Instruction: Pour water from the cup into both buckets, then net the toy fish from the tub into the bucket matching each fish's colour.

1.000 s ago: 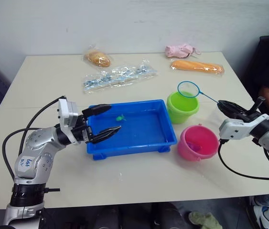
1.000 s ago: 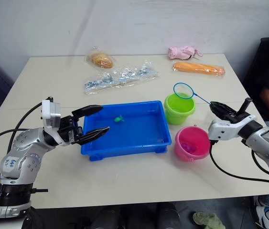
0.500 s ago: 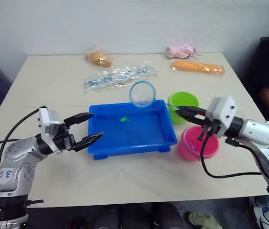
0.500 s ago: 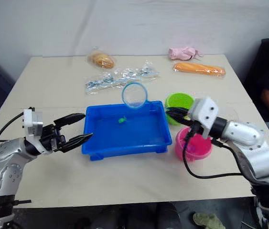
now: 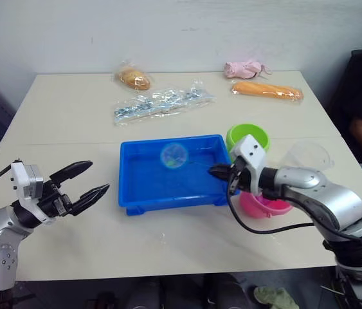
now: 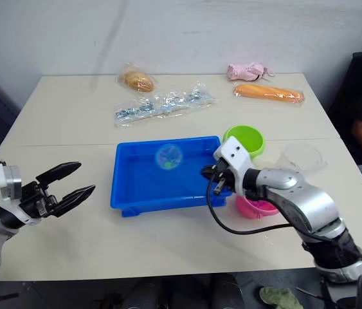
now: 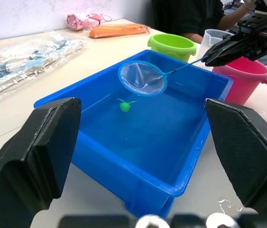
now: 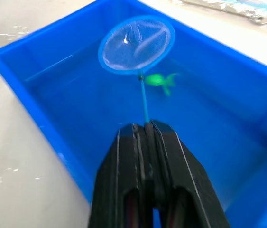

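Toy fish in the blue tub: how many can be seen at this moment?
1. A green toy fish lies in the tub, just beside the net. Others may be hidden inside the buckets.

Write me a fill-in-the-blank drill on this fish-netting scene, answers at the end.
1. The right hand is shut on the handle of the ____.
2. The toy fish in the tub is ____ in colour.
3. The left hand, beside the tub, holds ____.
4. The bucket farther from the robot is ____.

Answers: net; green; nothing; green
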